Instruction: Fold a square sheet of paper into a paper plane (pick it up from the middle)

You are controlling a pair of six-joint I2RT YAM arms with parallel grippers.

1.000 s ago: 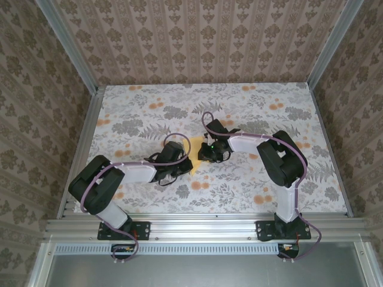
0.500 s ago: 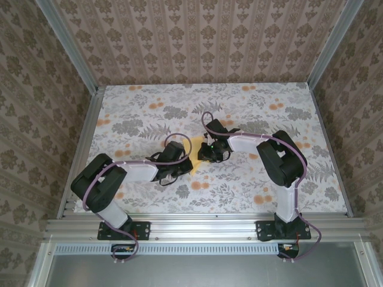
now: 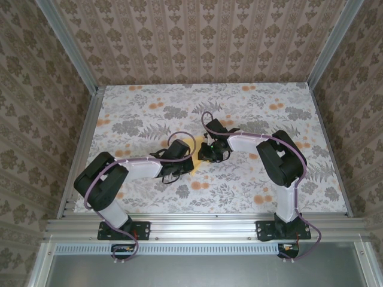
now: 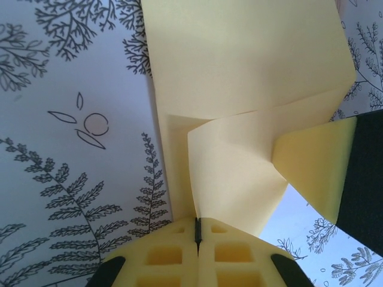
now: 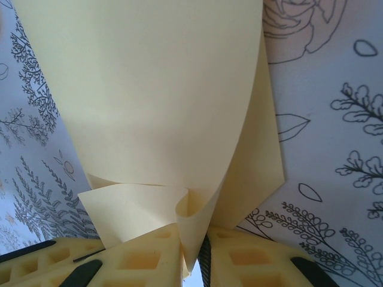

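Left hand (image 3: 184, 160) is now tilted a little differently than a second ago, still close to the right hand (image 3: 204, 155), which is keeping its place. Paper (image 3: 194, 142) is lying partly folded on the tabletop (image 3: 251, 104), mid-table, between both hands. From the left wrist, the left hand (image 4: 197, 230) is clenched shut, pinching the edge of a raised flap. From the right wrist, the right hand (image 5: 192, 254) has a curled fold of the paper (image 5: 149, 89) between its pads.
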